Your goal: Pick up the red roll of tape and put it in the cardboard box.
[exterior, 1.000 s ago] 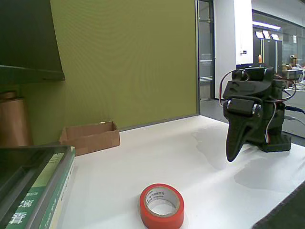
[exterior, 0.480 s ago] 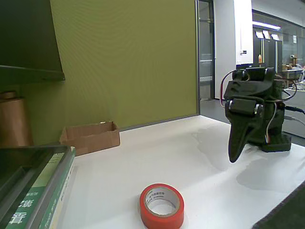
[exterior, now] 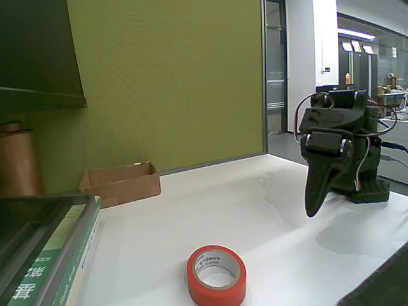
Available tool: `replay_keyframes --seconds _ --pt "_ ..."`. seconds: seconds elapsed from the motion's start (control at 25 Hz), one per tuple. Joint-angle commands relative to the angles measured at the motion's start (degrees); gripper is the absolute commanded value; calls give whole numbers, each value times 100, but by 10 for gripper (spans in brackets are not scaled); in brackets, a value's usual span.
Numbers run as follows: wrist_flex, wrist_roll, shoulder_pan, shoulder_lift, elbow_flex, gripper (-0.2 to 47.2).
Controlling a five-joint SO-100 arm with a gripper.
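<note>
Your gripper (exterior: 312,207) hangs folded at the far right, fingers seemingly together and holding nothing, while the red roll of tape (exterior: 217,275) lies flat, hole upward, near and to its left, with the cardboard box (exterior: 121,183) far left

Looks like an office or lab space. The white table (exterior: 255,217) sits against an olive-green partition wall (exterior: 166,83), and past the right end of that wall there's a glass door (exterior: 275,70), ceiling strip lights (exterior: 357,33) and cluttered workbenches (exterior: 390,89). Left of the wall there's a dark shelf (exterior: 38,57) above stacked books (exterior: 51,261).
</note>
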Motion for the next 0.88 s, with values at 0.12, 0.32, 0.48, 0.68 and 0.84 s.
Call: replay_keyframes --seconds 0.12,0.32,0.48,0.68,0.84 --pt "-817 -686 387 -378 -501 82" --pt "-1477 -571 738 -2013 -1978 113" --pt "-1494 -835 1063 -3270 -2892 145" --pt "-1160 -861 1345 -4438 -3612 155" --pt "-633 -694 1354 -5361 -4263 162"
